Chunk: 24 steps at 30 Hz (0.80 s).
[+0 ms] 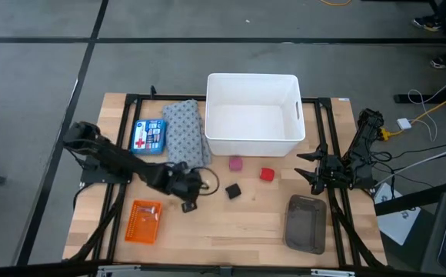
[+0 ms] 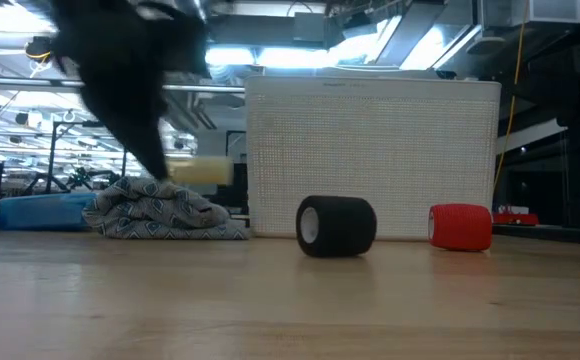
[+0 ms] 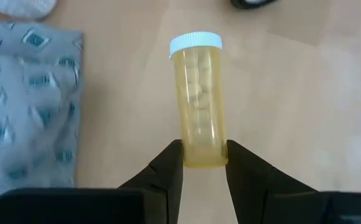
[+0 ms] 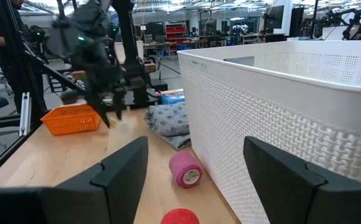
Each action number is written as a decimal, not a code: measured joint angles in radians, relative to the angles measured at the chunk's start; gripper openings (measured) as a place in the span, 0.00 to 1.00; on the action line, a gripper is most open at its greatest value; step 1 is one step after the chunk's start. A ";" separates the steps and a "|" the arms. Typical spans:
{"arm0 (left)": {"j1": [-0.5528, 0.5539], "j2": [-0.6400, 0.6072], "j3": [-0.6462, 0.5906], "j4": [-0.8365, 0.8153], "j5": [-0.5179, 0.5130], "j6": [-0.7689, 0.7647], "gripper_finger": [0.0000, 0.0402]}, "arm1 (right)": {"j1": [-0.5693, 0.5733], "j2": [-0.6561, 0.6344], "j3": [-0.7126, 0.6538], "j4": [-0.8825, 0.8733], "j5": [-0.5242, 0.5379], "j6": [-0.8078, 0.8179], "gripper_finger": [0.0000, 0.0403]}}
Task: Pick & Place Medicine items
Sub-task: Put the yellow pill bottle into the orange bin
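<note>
The amber vial [image 3: 200, 106] with its white cap [image 3: 195, 42] is in my left gripper [image 3: 204, 152], which is shut on it a little above the table, just near of the grey patterned cloth [image 1: 184, 135]. In the low view the vial [image 2: 202, 170] sticks out level from the dark fingers. The flat blue box with a red cross [image 1: 148, 137] lies flat on the table left of the cloth. I cannot make out the silvery-grey piece. My right gripper [image 4: 195, 143] waits open near the table's right edge [image 1: 313, 165]. My left gripper pinches the vial's bottom end [image 3: 204, 158] between its two fingers [image 3: 168, 165], which lie along the vial, one on each side. The fingers come slanting down from the table's left. The vial is lifted clear and level, its white cap pointing away toward the black roll.
A white bin [image 1: 254, 115] stands at the far middle. A black roll [image 1: 233, 191], a red roll [image 1: 267, 175] and a pink roll [image 1: 236, 163] lie near of it. An orange basket [image 1: 144, 221] sits near left, a grey tray [image 1: 306, 223] near right.
</note>
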 joint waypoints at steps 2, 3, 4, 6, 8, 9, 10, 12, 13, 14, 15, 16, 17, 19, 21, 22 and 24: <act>-0.052 -0.036 0.000 -0.048 -0.033 -0.069 0.25 | 0.000 0.000 0.000 0.000 0.000 0.000 0.66; -0.082 -0.055 0.000 -0.081 -0.050 -0.110 0.25 | 0.000 0.000 0.000 0.000 0.000 0.000 0.66; -0.108 -0.072 0.000 -0.106 -0.068 -0.148 0.25 | 0.000 0.000 0.000 0.000 0.000 0.000 0.66; -0.169 -0.103 0.001 -0.153 -0.117 -0.233 0.25 | 0.000 0.000 0.000 0.000 0.000 0.000 0.66; -0.233 -0.132 0.001 -0.213 -0.164 -0.319 0.25 | 0.000 0.000 0.000 0.000 0.000 0.000 0.66; -0.263 -0.142 0.001 -0.234 -0.180 -0.362 0.25 | 0.000 0.000 0.000 0.000 0.000 0.000 0.66; -0.293 -0.151 0.002 -0.256 -0.190 -0.403 0.25 | 0.000 0.000 0.000 0.000 0.000 0.000 0.66; -0.350 -0.160 0.002 -0.302 -0.191 -0.478 0.25 | 0.000 0.000 0.000 0.000 0.000 0.000 0.66; -0.377 -0.162 0.002 -0.315 -0.188 -0.509 0.25 | 0.000 0.000 0.000 0.000 0.000 0.000 0.66; -0.404 -0.162 0.002 -0.325 -0.182 -0.537 0.25 | 0.000 0.000 0.000 0.000 0.000 0.000 0.66; -0.430 -0.162 0.002 -0.338 -0.174 -0.565 0.25 | 0.000 0.000 0.000 0.000 0.000 0.000 0.66; -0.456 -0.161 0.002 -0.353 -0.166 -0.594 0.25 | 0.000 0.000 0.000 0.000 0.000 0.000 0.66; -0.480 -0.161 0.002 -0.360 -0.162 -0.625 0.25 | 0.000 0.000 0.000 0.000 0.000 0.000 0.66; -0.527 -0.161 0.002 -0.372 -0.162 -0.689 0.25 | 0.000 0.000 0.000 0.000 0.000 0.000 0.66; -0.574 -0.161 0.002 -0.382 -0.163 -0.742 0.25 | 0.000 0.000 0.000 0.000 0.000 0.000 0.66; -0.596 -0.161 0.002 -0.384 -0.165 -0.767 0.25 | 0.000 0.000 0.000 0.000 0.000 0.000 0.66; -0.636 -0.161 0.002 -0.390 -0.171 -0.816 0.25 | 0.000 0.000 0.000 0.000 0.000 0.000 0.66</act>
